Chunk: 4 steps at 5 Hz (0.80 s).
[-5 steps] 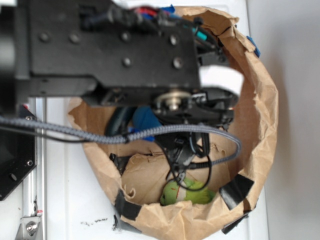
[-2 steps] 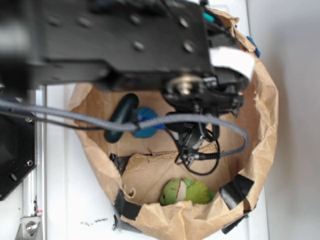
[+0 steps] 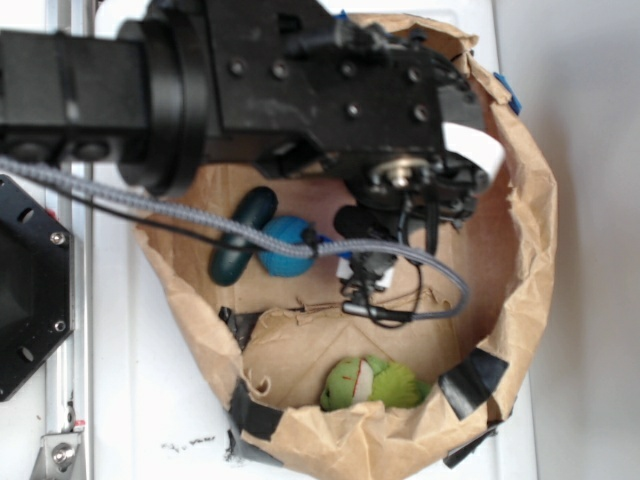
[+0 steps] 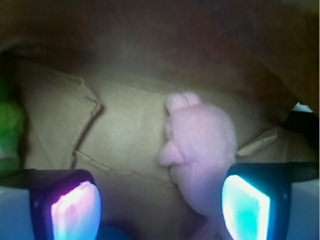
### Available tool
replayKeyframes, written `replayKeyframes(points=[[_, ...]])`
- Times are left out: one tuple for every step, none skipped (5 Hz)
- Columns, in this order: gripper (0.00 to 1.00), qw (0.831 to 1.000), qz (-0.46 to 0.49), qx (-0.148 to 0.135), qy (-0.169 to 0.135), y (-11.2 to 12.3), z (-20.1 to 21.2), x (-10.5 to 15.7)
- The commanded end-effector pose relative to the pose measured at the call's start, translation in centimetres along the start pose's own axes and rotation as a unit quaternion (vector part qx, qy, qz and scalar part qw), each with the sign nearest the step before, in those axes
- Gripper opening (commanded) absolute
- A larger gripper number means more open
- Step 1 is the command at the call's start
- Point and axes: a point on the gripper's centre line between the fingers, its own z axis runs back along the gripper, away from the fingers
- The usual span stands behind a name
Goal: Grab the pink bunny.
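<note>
In the wrist view the pink bunny lies on the brown paper floor of the bag, just inside my right finger pad. My gripper is open, its two lit pads wide apart, and the bunny sits in the right part of the gap, close against the right pad. Whether it touches the pad I cannot tell. From the exterior view the bunny is hidden under the black arm and wrist, which hang over the paper bag.
A blue ball and a dark teal oblong object lie at the bag's left side. The green plush toy rests near the bag's front wall, also showing as green plush in the wrist view. The bag walls rise on all sides.
The arm has shifted toward the far side of the bag and the wrist has moved right, uncovering the blue ball and the dark teal object.
</note>
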Motion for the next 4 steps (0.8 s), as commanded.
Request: replayKeyframes(points=[[1.00, 1.000, -0.017, 0.009, 0.008, 2.3, -0.2, -0.6], [1.00, 0.999, -0.040, 0.013, 0.022, 3.2, -0.8, -0.7], [1.00, 1.000, -0.018, 0.013, 0.016, 4.3, -0.9, -0.4], [1.00, 1.000, -0.007, 0.016, 0.014, 4.7, -1.8, 0.4]])
